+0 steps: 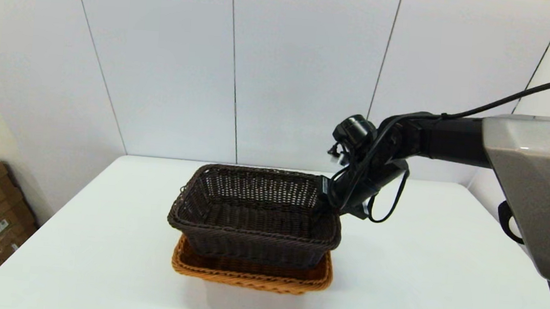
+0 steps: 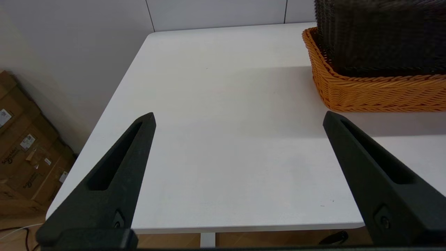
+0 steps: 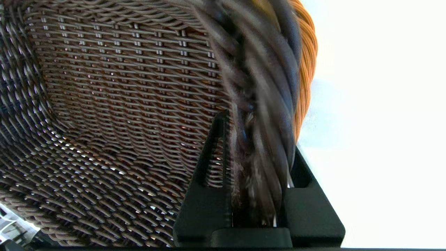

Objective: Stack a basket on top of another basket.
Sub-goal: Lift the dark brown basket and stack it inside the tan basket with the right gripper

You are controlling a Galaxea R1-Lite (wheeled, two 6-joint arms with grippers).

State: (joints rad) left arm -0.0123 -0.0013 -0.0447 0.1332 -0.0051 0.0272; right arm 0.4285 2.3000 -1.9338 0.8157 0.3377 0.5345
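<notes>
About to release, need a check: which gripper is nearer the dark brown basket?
Right. The right gripper is clamped on the dark brown basket at its rim; the left gripper hangs open, apart from it, in front of the table's near edge.

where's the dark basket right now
In the head view, the dark brown basket sits mid-table, nested in the orange-tan basket, its right rim pinched by the right claw.

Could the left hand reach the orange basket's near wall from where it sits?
Probably yes: the left hand is open in front of the table's near edge, and the orange basket wall beside it is uncovered.
</notes>
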